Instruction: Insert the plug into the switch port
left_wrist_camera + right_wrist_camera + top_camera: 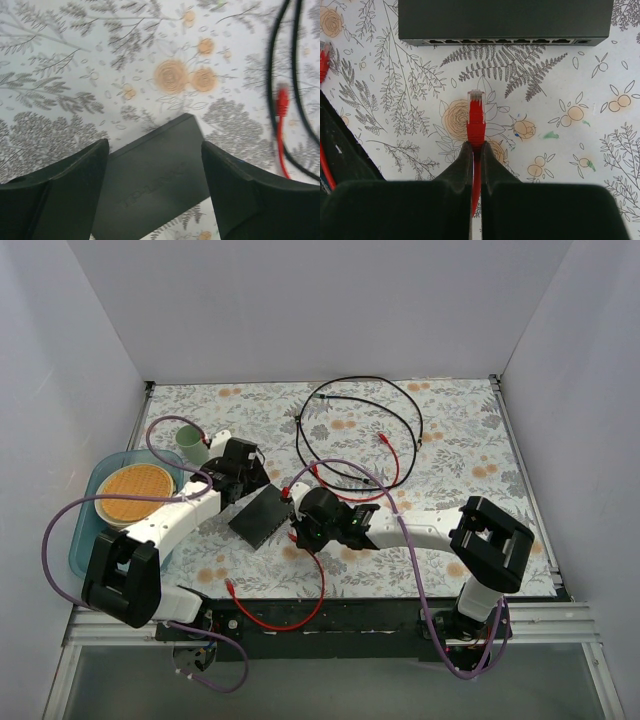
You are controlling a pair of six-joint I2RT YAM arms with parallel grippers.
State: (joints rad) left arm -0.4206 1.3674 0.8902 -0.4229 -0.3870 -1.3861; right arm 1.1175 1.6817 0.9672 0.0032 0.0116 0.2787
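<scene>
Plug [476,112] faces switch [505,20] port edge; cloth [560,85] btwn.

Overhead rear view, two close downward wrist views, all sharing switch [262,515]

Plug [476,112] between right fingers [460,170], facing switch [505,17] sockets [500,41] but apart, left fingers [75,180] flanking switch

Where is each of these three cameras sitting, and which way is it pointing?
Top: above and behind the bases, looking down on the table; left arm and right arm show.
Left wrist: on the left arm, looking down through the open left gripper onto the switch.
Right wrist: on the right arm, looking along the shut right gripper and its plug toward the ports.
Shared: the switch appears in all three.
</scene>
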